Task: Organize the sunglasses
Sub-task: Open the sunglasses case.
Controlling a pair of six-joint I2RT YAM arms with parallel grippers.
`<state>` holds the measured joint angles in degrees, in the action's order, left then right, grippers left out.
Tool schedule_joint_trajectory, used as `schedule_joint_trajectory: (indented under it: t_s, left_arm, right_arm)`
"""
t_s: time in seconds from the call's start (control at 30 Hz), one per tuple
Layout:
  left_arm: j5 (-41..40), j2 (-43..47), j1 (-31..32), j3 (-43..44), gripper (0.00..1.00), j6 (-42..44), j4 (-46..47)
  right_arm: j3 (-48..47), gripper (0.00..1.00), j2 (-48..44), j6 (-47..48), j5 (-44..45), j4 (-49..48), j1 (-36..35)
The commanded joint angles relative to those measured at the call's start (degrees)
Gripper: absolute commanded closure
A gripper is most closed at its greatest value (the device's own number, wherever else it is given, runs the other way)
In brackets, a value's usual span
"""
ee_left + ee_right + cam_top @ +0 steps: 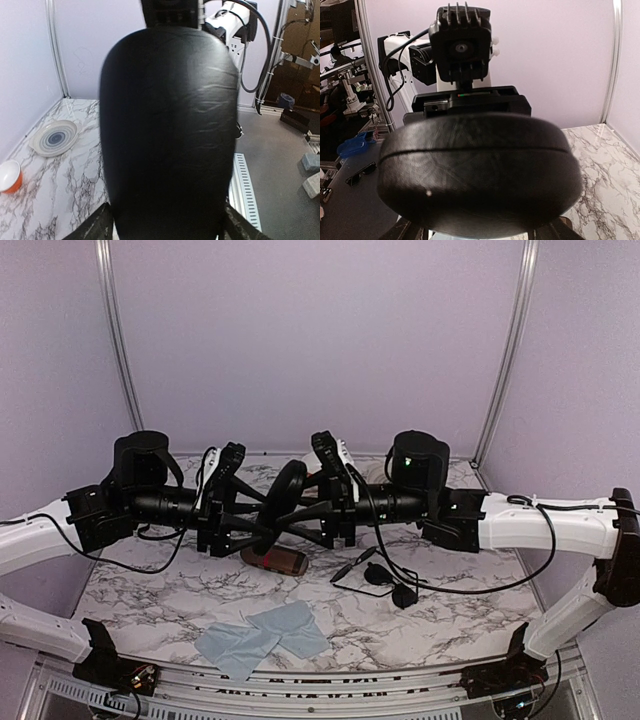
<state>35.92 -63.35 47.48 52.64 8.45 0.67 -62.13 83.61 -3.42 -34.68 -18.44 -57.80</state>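
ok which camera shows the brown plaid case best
top external: the brown plaid case lies in shadow on the marble table, its whole length visible. both wrist views are mostly filled by the black case, so neither shows much of the plaid one.

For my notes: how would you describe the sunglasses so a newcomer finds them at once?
On the marble table, look just right of centre, below the black case raised between the arms. The sunglasses lie there, right of the brown plaid case and beyond the blue cloths. They alone are thin black wire with two dark round lenses.
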Motion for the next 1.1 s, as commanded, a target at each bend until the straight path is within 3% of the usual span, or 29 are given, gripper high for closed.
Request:
schedule_joint_trajectory:
  t_s: [0.0, 0.2, 0.77, 1.07]
  left_arm:
    - [-0.58, 0.62, 0.11, 0.07, 0.40, 0.41, 1.40]
    - [2.53, 1.17, 0.07, 0.81, 0.51, -0.58, 1.36]
    - [14.50, -0.66, 0.15, 0.71, 0.53, -9.26, 9.12]
    - [20.14, -1.22, 0.15, 1.19, 0.56, -11.72, 10.28]
  right_arm:
    - [-1.93, 0.56, -0.43, -0.67, -0.38, -2.70, 0.19]
    - [-2.03, 0.56, -0.53, 0.15, -2.18, -2.16, 1.43]
    - [-3.97, 0.56, -1.29, 3.23, -14.99, 0.08, 5.69]
    - [-9.81, 0.55, 2.12, 8.35, -24.34, 7.24, 7.08]
